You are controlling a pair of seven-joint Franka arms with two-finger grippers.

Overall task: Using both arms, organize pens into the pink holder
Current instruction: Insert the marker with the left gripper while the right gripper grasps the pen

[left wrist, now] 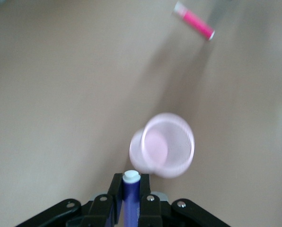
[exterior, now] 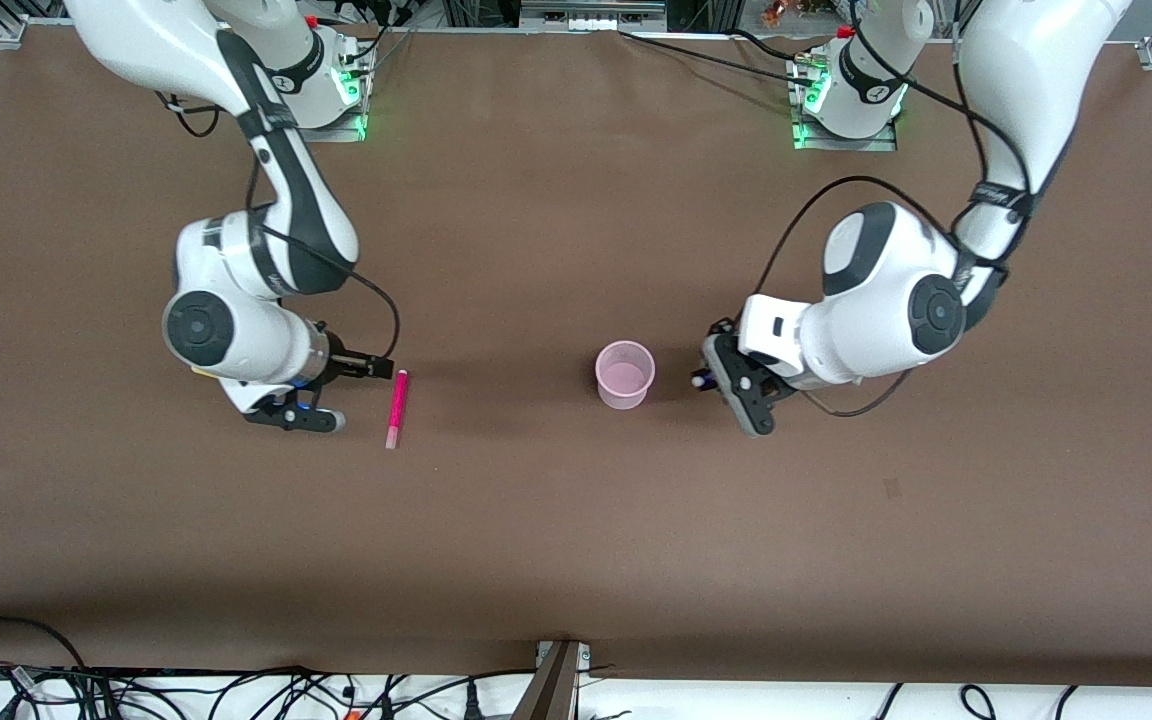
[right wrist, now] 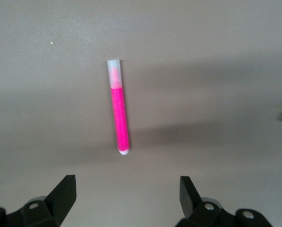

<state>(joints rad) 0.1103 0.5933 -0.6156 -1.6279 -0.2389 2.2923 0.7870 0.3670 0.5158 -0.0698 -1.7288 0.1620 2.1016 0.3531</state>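
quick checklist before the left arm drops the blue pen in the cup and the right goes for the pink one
1. Left gripper shut on the blue-purple pen: ok.
2. Pink holder upright, mouth open: ok.
3. Blue-purple pen over the holder's mouth: not ok; it is beside the holder, toward the left arm's end of the table.
4. Right gripper open: ok.
5. Magenta pen lying flat and apart from other things: ok.
6. Right gripper over the magenta pen: not ok; the pen lies just ahead of the fingertips, not between them.
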